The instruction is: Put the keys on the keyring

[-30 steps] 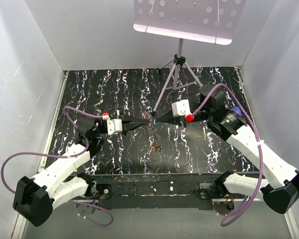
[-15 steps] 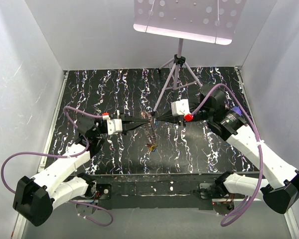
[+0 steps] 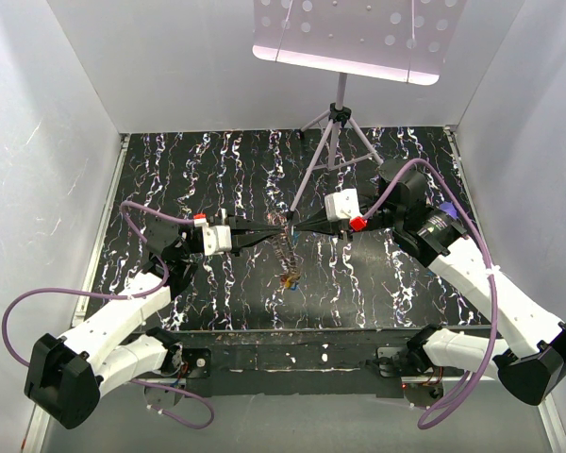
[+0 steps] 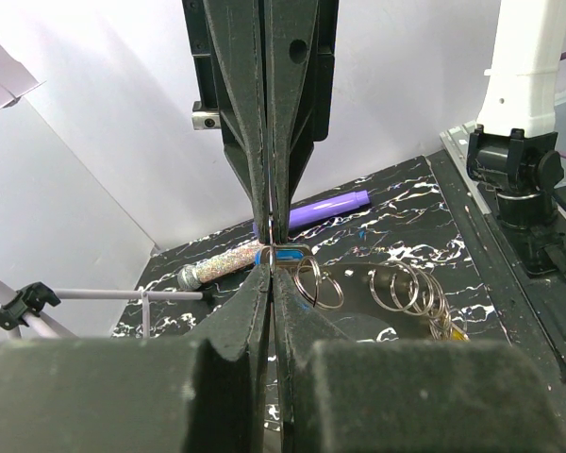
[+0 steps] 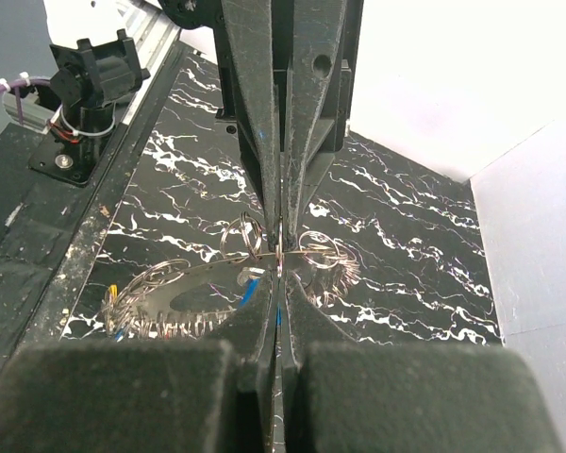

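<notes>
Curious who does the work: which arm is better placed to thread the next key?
Right, narrowly, I'd guess: left gripper and right gripper are shut tip to tip, but the right camera sees the keyring and keys best.

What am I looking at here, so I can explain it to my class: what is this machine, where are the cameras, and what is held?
Two robot arms, seen from above in one picture; the other two come from cameras on their wrists. The left gripper and right gripper, both shut, meet tip to tip above a black marbled mat, apparently pinching one small metal loop. Beneath dangle rings and coloured keys. A purple pen and glittery tube lie on the mat.
</notes>
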Robot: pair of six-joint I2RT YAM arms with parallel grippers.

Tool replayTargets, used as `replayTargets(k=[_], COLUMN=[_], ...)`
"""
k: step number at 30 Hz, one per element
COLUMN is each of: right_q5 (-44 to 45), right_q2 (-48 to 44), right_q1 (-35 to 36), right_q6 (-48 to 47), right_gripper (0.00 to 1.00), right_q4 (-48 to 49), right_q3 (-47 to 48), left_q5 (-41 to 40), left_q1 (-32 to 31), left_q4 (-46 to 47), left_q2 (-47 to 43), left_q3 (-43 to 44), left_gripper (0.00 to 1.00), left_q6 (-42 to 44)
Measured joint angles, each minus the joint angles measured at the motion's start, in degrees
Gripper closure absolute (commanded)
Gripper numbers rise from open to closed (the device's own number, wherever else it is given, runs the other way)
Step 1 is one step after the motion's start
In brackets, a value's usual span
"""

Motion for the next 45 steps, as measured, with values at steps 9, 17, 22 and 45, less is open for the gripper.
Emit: replayTargets(k=[9, 17, 22, 45], right_q5=[-0.5, -0.8, -0.9, 0.2], right_q2=[0.1, 0.6, 0.8, 1.9], right_q1=[0.0, 0.5, 0.7, 0.8], right_q6=[0.0, 0.3, 0.7, 3.4], right_gripper=[0.99, 0.99, 0.99, 0.99], right_q4=[0.0, 0.0, 0.0, -0.5], right_q3=[0.0, 0.0, 0.0, 0.4], left_q5=[0.2, 0.4, 0.4, -0.3], left_q1=[0.0, 0.0, 0.0, 0.1], left_q4=[0.0, 0.0, 0.2, -3.4], left_q2=[0.0, 0.0, 0.0, 0.0], left_q3=[0.0, 0.0, -0.2, 0.0], left_gripper=[1.00, 1.00, 1.00, 1.00], left_q6=[-0.2, -0.7, -1.2, -0.7])
